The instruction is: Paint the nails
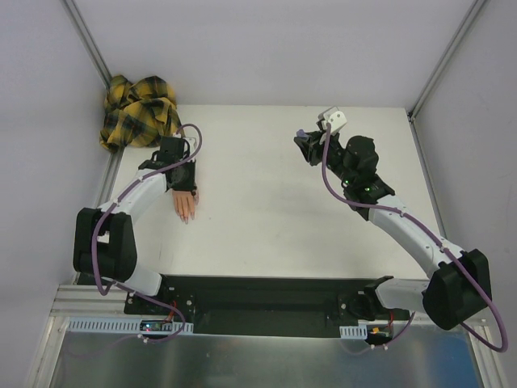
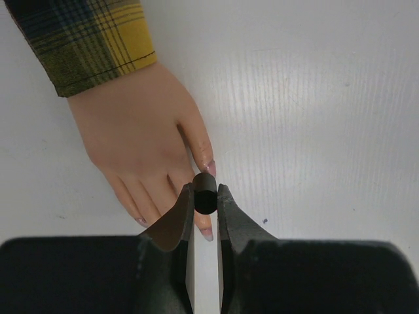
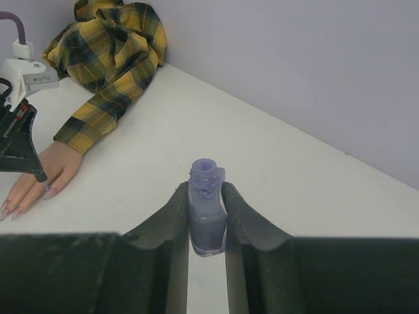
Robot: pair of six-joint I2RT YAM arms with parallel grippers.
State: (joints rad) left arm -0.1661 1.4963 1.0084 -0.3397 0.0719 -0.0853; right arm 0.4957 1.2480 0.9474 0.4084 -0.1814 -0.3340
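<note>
Though capless, bottle (image 3: 207, 210) with purple polish (image 3: 208, 235)

No word, brand or number can be read anywhere; the grey strip on the white plug (image 3: 27, 72) is too small to make out.

The left hand (image 2: 205, 193) covers some nails (image 2: 210, 167), and the plaid sleeve (image 2: 85, 39) is cut off at the edge.
</note>
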